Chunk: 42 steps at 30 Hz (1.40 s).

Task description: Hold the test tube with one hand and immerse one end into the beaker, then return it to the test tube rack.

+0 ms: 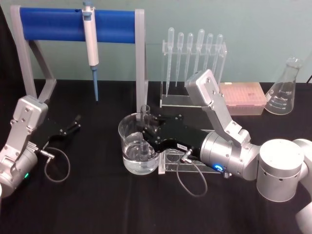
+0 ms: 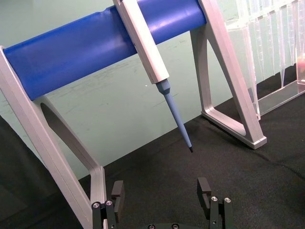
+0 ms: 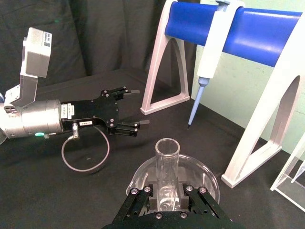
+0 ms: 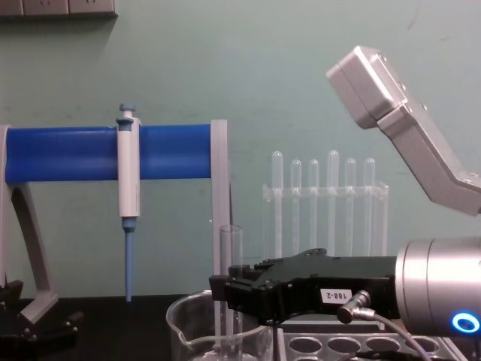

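Right claw grips the upright test tube, closed on its sides, lower end dipped inside the glass beaker on the black worktop, while the left claw rests open, empty, near the pipette stand.

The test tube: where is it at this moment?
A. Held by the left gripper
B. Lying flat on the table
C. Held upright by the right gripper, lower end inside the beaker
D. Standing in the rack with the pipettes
C: the right gripper clamps the test tube upright, its lower end inside the beaker.
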### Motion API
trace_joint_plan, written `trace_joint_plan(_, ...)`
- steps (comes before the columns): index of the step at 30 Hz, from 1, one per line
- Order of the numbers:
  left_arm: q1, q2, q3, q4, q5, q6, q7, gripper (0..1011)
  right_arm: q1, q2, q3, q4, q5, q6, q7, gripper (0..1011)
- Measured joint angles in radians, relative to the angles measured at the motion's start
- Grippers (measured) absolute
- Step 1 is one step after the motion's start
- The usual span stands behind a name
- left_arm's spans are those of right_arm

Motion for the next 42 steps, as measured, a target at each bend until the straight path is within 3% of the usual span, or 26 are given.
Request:
trace_joint_plan(13,0.0,0.0,0.0,0.0,0.0,0.0,0.0,1000,0.01,-0.002,0.004,-0.013,-0.012,0.003,-0.001,239)
trace_joint_plan(28,0.0,0.0,0.0,0.0,0.0,0.0,0.0,1000,0.052,0.018,0.037,-0.156,-0.019,0.063,-0.001,239)
trace_joint_plan(35,0.0,0.0,0.0,0.0,0.0,0.0,0.0,1000,0.047,0.048,0.077,-0.241,0.029,0.104,0.0,241)
trace_joint_plan(42,0.0,0.0,0.0,0.0,0.0,0.0,0.0,1000,-0.003,0.116,0.142,-0.349,0.086,0.156,-0.028,241)
